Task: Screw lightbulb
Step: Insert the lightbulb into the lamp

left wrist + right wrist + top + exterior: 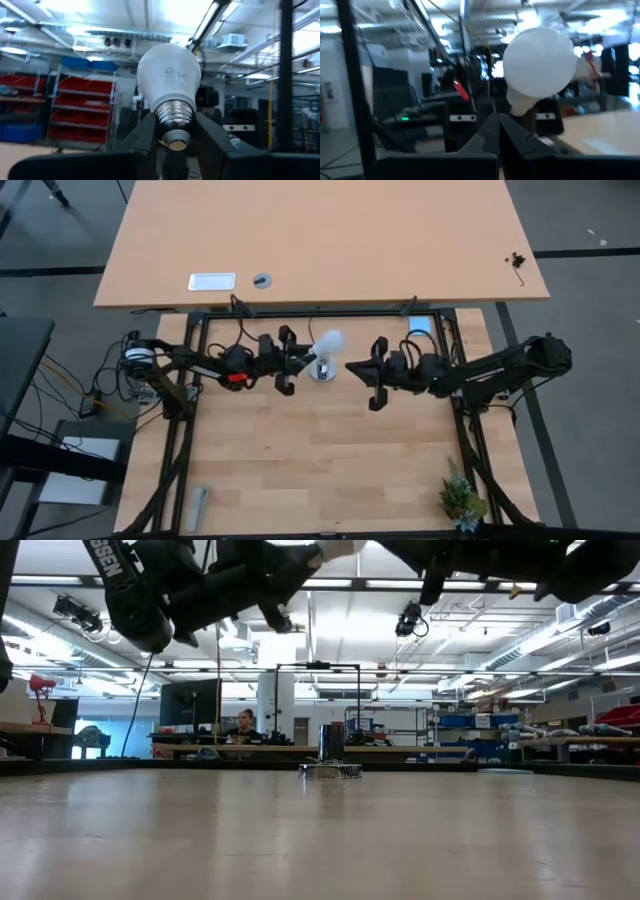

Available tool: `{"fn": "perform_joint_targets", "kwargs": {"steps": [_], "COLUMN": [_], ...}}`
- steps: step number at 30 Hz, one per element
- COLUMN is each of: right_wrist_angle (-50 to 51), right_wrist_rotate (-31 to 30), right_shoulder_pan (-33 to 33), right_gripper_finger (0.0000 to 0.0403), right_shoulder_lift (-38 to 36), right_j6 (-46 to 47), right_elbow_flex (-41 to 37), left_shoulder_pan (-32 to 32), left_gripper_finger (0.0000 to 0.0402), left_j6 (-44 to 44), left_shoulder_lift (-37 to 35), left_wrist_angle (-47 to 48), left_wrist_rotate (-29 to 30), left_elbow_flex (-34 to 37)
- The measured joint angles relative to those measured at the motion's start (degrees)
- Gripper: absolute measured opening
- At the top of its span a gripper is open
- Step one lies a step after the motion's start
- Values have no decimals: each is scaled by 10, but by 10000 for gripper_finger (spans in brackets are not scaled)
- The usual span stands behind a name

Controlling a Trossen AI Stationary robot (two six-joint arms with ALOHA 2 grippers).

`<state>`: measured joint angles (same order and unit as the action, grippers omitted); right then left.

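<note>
While the bulb had clearly been picked up, the screwing itself looked not yet begun: the lightbulb (327, 343) was held in the air, tilted, and its threaded base was bare in the left wrist view, not seated in anything.

Starting at the left of the high view, the left arm reached in toward the middle of the tabletop (300, 470), and the left hand (300, 361) gripped the lightbulb by its screw base, one finger (146, 134) on each side of the silver-grey threads and the frosted glass pointing away from the wrist. The bulb therefore sat just past that hand's fingertips, glass end outermost, well clear of the tabletop.

Just beside it toward the middle, the round silvery socket (322, 370) stood on the tabletop, close under the bulb in the overhead picture. From table height the socket (331, 754) stood alone, upright, with both arms up at the picture's top edge, so the bulb was still to be brought down, lined up base-first and turned in.

Further right, the right hand (366, 367) hung in the air near the socket, its fingers (490, 131) pressed together and holding nothing. Its wrist view had the bulb just ahead of those closed tips; whether they touched the glass I could not tell.
</note>
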<state>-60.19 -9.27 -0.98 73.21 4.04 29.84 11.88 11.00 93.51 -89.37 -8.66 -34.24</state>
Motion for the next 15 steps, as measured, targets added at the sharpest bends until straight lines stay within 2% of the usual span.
{"fn": "perform_joint_targets", "kwargs": {"steps": [3, 8, 15], "right_wrist_angle": [-30, -27, -27], "right_wrist_rotate": [30, 38, 104], "right_shoulder_pan": [9, 12, 12], "right_gripper_finger": [14, 31, 92], "right_shoulder_lift": [8, 8, 8], "right_j6": [-13, -10, -44], "right_elbow_flex": [0, 9, 44], "left_shoulder_pan": [-5, -14, -19], "left_gripper_finger": [92, 92, 92], "left_j6": [-1, -20, -34], "left_shoulder_lift": [0, 0, 0], "left_wrist_angle": [0, -1, -3], "left_wrist_rotate": [-12, -29, -51], "left_elbow_flex": [-10, -34, -72]}}
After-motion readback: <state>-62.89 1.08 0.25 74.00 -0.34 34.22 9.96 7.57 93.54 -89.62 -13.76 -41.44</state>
